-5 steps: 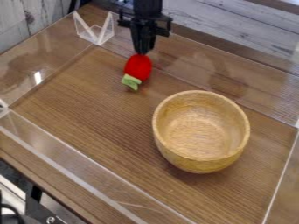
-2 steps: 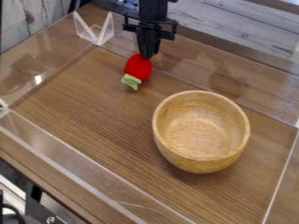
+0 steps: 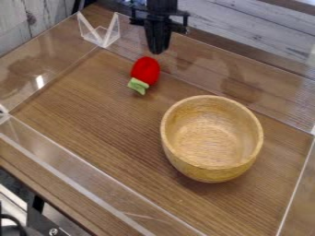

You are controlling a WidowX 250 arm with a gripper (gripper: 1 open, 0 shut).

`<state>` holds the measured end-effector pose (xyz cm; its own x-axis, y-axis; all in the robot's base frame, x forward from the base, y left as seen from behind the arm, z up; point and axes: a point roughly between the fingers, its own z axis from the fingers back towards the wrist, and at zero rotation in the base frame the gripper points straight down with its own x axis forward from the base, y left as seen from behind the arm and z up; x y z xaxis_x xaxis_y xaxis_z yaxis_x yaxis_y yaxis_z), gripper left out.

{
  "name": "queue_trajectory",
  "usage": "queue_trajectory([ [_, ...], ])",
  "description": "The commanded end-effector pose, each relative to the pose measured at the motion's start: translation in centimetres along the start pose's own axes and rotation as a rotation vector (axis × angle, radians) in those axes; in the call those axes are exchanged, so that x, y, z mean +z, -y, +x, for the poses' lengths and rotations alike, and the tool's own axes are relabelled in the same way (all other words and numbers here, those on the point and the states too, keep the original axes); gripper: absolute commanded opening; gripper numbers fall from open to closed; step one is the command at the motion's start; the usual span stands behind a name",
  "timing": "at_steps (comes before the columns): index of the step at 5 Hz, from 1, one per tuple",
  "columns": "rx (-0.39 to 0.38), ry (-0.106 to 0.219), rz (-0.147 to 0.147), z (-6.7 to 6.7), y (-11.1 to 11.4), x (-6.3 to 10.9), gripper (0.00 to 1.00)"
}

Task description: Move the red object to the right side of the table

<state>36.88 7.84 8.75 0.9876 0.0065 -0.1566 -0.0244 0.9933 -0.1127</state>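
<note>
Gripper [image 3: 159, 47] hangs above the table [image 3: 87, 138], pointing almost straight down, jaws closed and holding nothing. Strawberry [image 3: 144, 74] lies on the tabletop just below and in front of the fingertips, apart from them, left of the wooden bowl [image 3: 213, 136]. Recommended: open the jaws, descend square over the red body, close firmly before lifting. Count: one strawberry, one bowl, one gripper.
</note>
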Motion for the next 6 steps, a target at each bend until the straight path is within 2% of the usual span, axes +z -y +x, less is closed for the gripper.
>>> queue_trajectory([
  [1, -0.009, 0.085, 0.026, 0.2, 0.7, 2.6, 1.00],
  [4, 0.021, 0.016, 0.045, 0.5, -0.8, -1.3, 1.00],
  [5, 0.028, 0.005, 0.047, 0.6, -1.0, -2.0, 0.00],
  [6, 0.030, 0.004, 0.046, 0.6, -1.0, -2.1, 0.00],
])
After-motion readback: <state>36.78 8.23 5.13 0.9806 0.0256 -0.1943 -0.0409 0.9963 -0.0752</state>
